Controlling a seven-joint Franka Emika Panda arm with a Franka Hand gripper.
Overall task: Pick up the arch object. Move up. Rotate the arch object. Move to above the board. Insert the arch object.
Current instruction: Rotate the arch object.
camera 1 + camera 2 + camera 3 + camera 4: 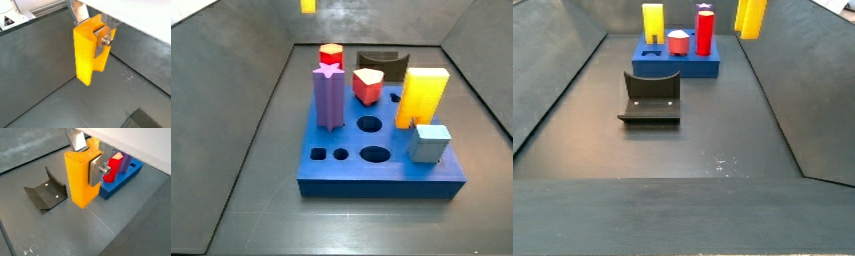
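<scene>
My gripper (pixel 93 32) is shut on the arch object (pixel 85 55), a slim yellow-orange block that hangs upright from the jaws well above the floor. Both wrist views show it; in a wrist view the gripper (pixel 90 163) holds its upper end (pixel 80 178), with a silver finger (pixel 97 169) flat against one side. The blue board (pixel 123 180) lies just behind it on the floor. In both side views only the arch object shows, at the upper edge (pixel 307 5) (pixel 751 17); the gripper is out of frame there. The board (pixel 438 172) (pixel 694 68) is on the floor.
On the board stand a purple star column (pixel 329 98), a red hexagonal post (pixel 331 55), a red-and-white piece (pixel 369 85), a larger yellow rectangular block (pixel 421 98) and a light blue cube (pixel 430 143). The dark fixture (pixel 649 98) (pixel 45 194) stands beside the board. Dark walls enclose the floor.
</scene>
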